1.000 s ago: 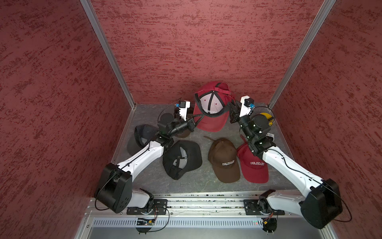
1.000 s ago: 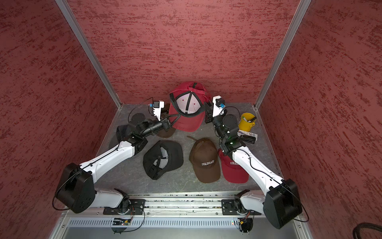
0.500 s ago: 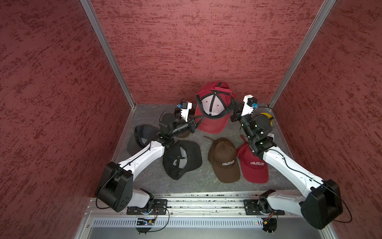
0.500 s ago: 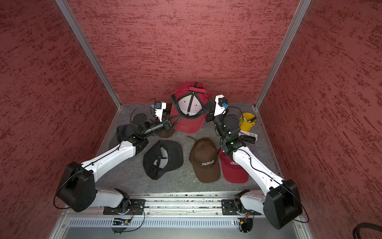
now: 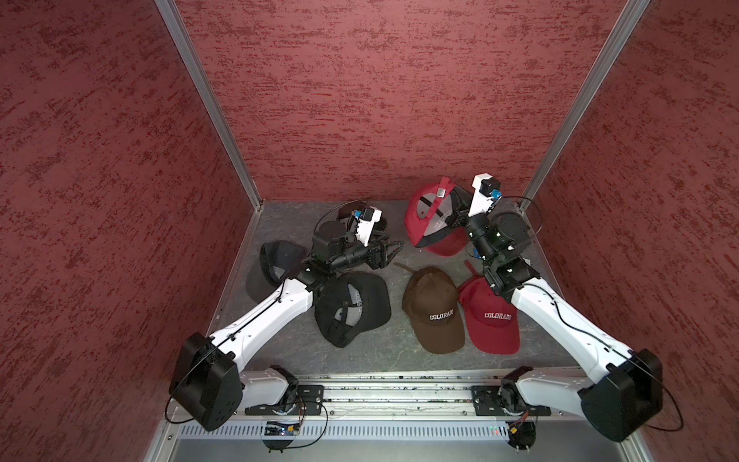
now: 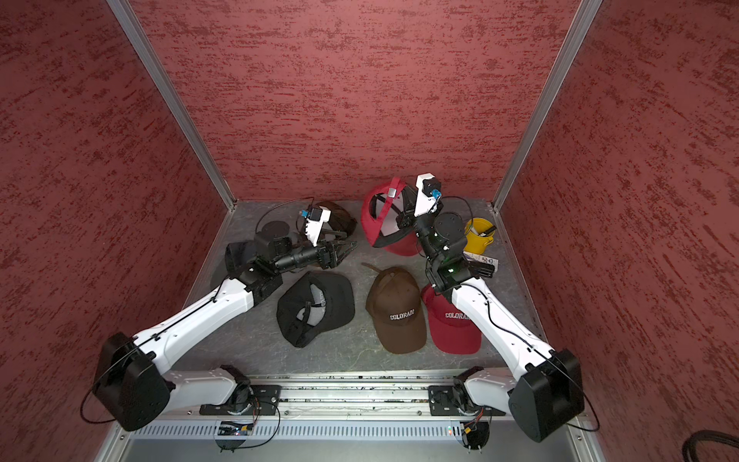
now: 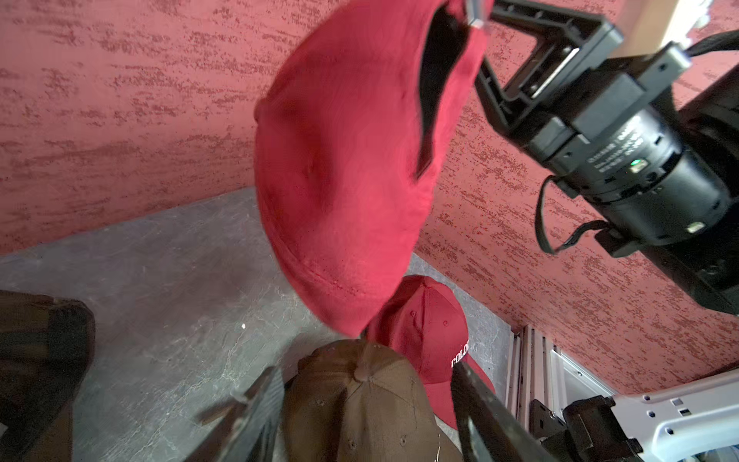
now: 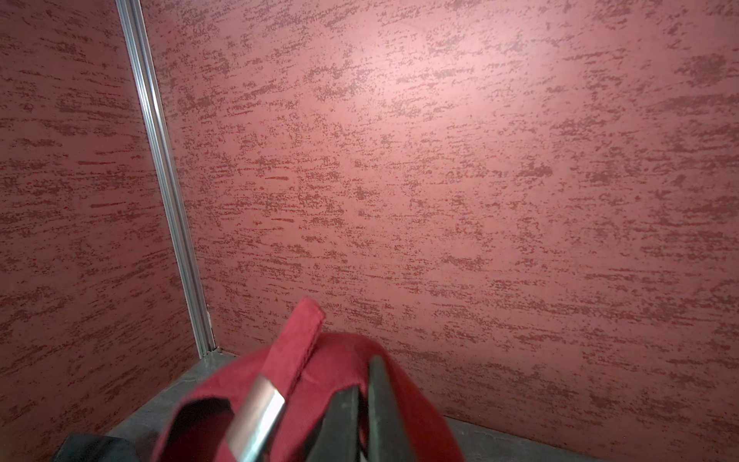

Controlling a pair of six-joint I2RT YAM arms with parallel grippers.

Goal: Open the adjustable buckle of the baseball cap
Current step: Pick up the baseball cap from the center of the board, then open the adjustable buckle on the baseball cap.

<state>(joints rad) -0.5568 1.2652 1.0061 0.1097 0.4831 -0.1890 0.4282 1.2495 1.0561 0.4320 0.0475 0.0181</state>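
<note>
The red baseball cap (image 5: pixel 414 228) (image 6: pixel 367 222) hangs in the air near the back wall, open side toward the top views. My right gripper (image 5: pixel 460 205) (image 8: pixel 362 384) is shut on its back rim, just beside the silver buckle (image 5: pixel 441 193) (image 8: pixel 260 416) and the red strap end sticking up from it. My left gripper (image 5: pixel 394 254) (image 7: pixel 364 370) stands open and empty, left of the cap and lower, apart from it. The left wrist view shows the cap's crown (image 7: pixel 340 180) dangling, with the buckle (image 7: pixel 476 16) at its top.
On the grey floor lie a brown COLORADO cap (image 5: pixel 434 312), a red COLORADO cap (image 5: pixel 490 316), a black cap (image 5: pixel 352 306) and a dark cap (image 5: pixel 278 260) by the left wall. Another dark cap (image 6: pixel 340 218) and a yellow cup (image 6: pixel 478 234) sit at the back.
My left gripper has opened and let go of the red cap. The cap has swung right and turned, hanging from my right gripper alone, which has shut on its rim.
</note>
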